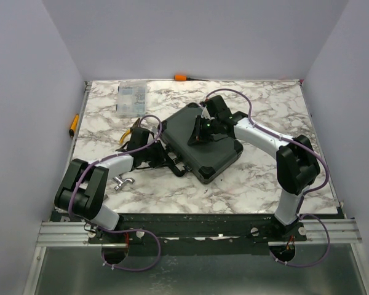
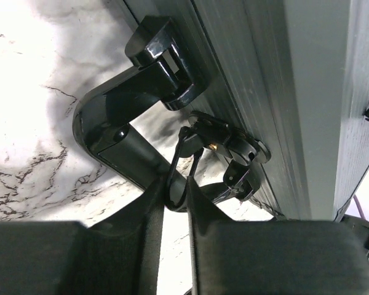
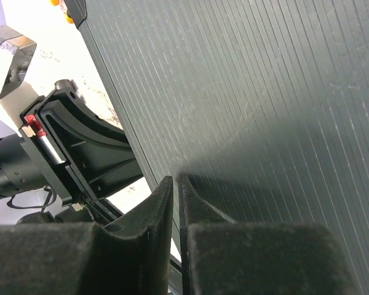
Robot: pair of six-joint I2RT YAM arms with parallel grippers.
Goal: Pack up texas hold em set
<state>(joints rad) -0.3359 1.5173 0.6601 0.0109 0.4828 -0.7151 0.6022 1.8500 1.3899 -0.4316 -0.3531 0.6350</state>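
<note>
A black ribbed hard case [image 2: 277, 92] slants down the right side, its glossy black curved handle [image 2: 107, 126] hinged to its edge and lying over the white marbled tabletop [image 2: 31, 86]. Just below that hinge on the case sits a small black latch [image 2: 234, 153]. Its thin wire loop [image 2: 178, 175] hangs into the narrow gap between the left gripper's [image 2: 176, 200] dark fingers [image 2: 135, 233]; whether they pinch it is unclear.

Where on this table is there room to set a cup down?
Bare marble: the far right corner behind the right arm, and the near strip between the case and the table's front edge. Crowded: left of the case, with the left gripper, pliers and a metal fitting.
</note>
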